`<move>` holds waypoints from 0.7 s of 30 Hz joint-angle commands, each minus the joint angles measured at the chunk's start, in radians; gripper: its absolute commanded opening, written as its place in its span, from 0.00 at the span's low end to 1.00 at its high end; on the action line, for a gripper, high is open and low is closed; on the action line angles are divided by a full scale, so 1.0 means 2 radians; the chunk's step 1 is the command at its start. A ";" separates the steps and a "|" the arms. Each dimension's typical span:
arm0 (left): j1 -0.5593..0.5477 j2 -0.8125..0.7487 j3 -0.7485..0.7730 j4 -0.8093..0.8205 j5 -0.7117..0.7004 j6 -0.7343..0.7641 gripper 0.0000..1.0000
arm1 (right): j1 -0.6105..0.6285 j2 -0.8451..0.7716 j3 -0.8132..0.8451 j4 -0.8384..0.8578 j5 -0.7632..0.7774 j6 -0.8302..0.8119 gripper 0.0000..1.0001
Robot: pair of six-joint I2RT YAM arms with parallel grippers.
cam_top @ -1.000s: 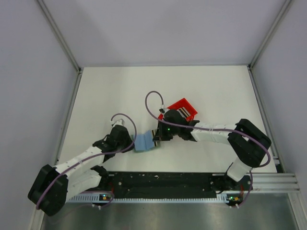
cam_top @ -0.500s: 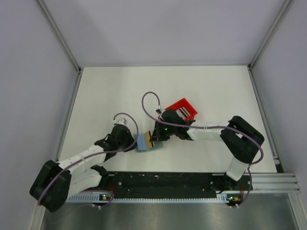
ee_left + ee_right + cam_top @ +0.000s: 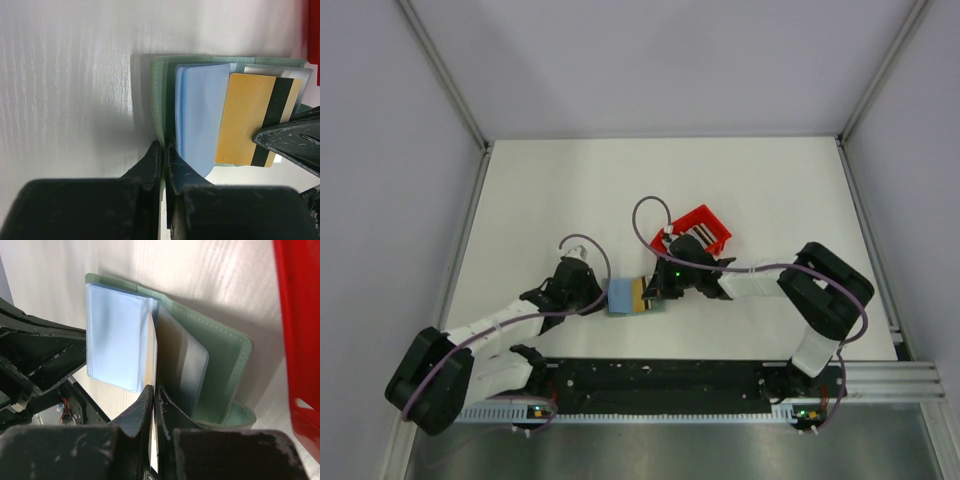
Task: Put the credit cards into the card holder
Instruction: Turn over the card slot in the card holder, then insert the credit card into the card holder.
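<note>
Pinching card holder [image 3: 159,100] edge in my clenched left gripper [image 3: 163,150] | right gripper [image 3: 154,392] grasping gold credit card [image 3: 245,120], laid across open holder.

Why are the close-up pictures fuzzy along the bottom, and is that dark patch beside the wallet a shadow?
Left wrist view: the left hand sits too near the lens, so it blurs; the dark band left of the card holder is its shadow, and the table shows glare streaks. Right wrist view: the right hand, pinching a credit card, blurs likewise. Top view: even, soft light.
</note>
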 commanded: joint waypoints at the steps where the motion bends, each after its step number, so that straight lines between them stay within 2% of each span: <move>1: -0.001 0.007 0.001 -0.014 -0.006 0.008 0.00 | -0.009 -0.018 -0.018 0.013 0.020 0.013 0.00; 6: 0.000 0.009 -0.002 -0.006 0.004 0.008 0.00 | -0.017 0.012 -0.016 0.044 -0.009 0.022 0.00; 11: 0.000 0.009 0.000 -0.010 0.003 0.011 0.00 | -0.019 0.035 0.004 0.033 -0.025 0.013 0.00; 21: 0.000 0.010 0.001 -0.016 -0.004 0.005 0.00 | -0.014 0.056 -0.006 0.038 -0.048 0.021 0.00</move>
